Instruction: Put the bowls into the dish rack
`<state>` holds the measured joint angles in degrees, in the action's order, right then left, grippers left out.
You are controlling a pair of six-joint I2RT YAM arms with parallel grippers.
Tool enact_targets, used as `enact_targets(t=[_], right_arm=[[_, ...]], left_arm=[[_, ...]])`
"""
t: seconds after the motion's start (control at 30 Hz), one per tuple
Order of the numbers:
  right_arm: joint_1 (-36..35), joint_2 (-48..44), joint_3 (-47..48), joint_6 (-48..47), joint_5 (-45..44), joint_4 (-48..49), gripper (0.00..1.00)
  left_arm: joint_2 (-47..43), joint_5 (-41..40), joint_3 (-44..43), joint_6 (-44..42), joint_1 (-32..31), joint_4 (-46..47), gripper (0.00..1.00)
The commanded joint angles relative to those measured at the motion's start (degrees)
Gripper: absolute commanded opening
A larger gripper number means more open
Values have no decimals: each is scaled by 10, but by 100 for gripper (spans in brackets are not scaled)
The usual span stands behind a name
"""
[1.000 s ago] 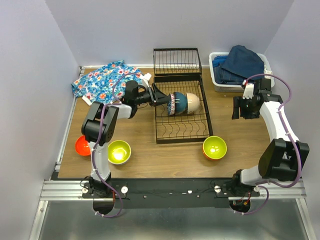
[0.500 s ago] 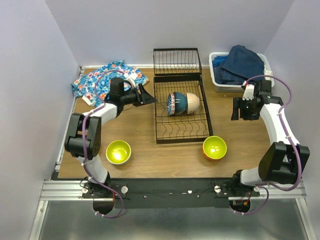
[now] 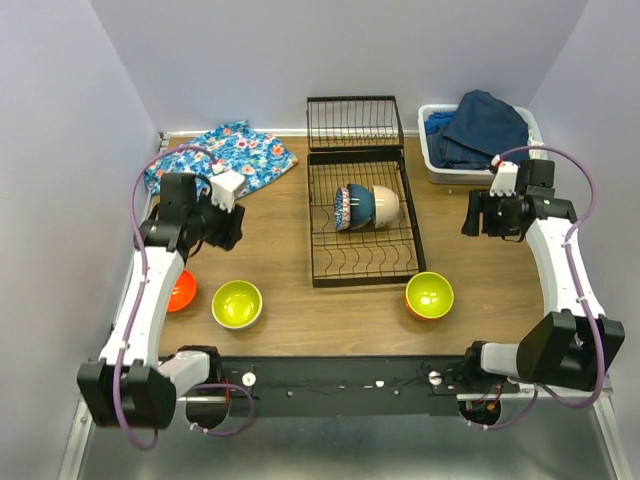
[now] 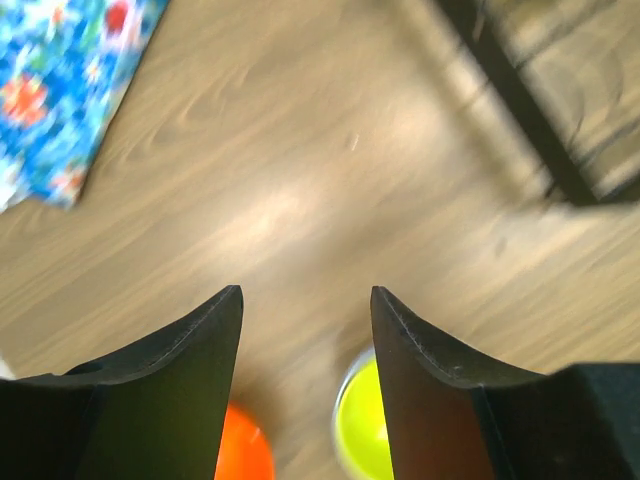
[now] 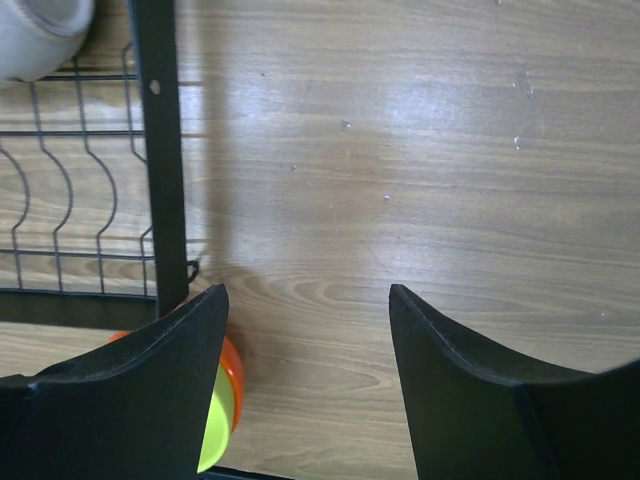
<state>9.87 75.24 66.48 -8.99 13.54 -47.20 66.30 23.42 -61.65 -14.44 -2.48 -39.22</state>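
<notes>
Fingers apart and empty on both arms, 3 bowls racked and 3 still out

Left fingers (image 4: 170, 380) stand spread with nothing between them, hanging over the surface (image 3: 280, 250) well left of the dish rack (image 3: 362, 265). Right fingers (image 5: 130, 380) are likewise spread and empty, near the rack's right side.

3 bowls stand on edge in the rack's slots, touching in a row: the blue-white patterned bowl (image 3: 342, 208), the dark blue bowl (image 3: 362, 204) and the beige bowl (image 3: 387, 205). 3 more sit upright on the surface. The red-orange bowl (image 3: 180, 290) and the yellow-green bowl (image 3: 237, 303) are left of the rack's near end, and the orange bowl with lime inside (image 3: 429, 295) is just beside its near right corner.

These bowls look small, stiff and light, with a smooth and probably slippery finish. The rim is the likely place to take hold, 1 finger inside the wall and 1 outside. A grip across the whole width looks too wide, and a curved wall could squirt out of it.

1 second ago the left arm reached into the rack, its fingers at the patterned bowl. It has since let go and swung away to the left of the rack, now above the red-orange and yellow-green bowls. The right arm has barely shifted, and the 3 racked bowls have stayed put
</notes>
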Motion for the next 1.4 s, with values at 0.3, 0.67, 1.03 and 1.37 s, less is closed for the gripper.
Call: enact_targets(t=[0.3, 0.67, 1.03, 1.37], right_arm=[[2, 4, 37, -355, 188, -297, 69], [-97, 30, -5, -343, 111, -208, 63], [-184, 24, -67, -321, -20, -128, 60], [-193, 51, -67, -306, -19, -107, 48]], left_arm=[[-88, -90, -60, -159, -2, -223, 63], [-107, -94, -81, -89, -2, -220, 63], [-126, -109, -63, -67, -2, -215, 63], [-130, -107, -58, -66, 6, -216, 63]])
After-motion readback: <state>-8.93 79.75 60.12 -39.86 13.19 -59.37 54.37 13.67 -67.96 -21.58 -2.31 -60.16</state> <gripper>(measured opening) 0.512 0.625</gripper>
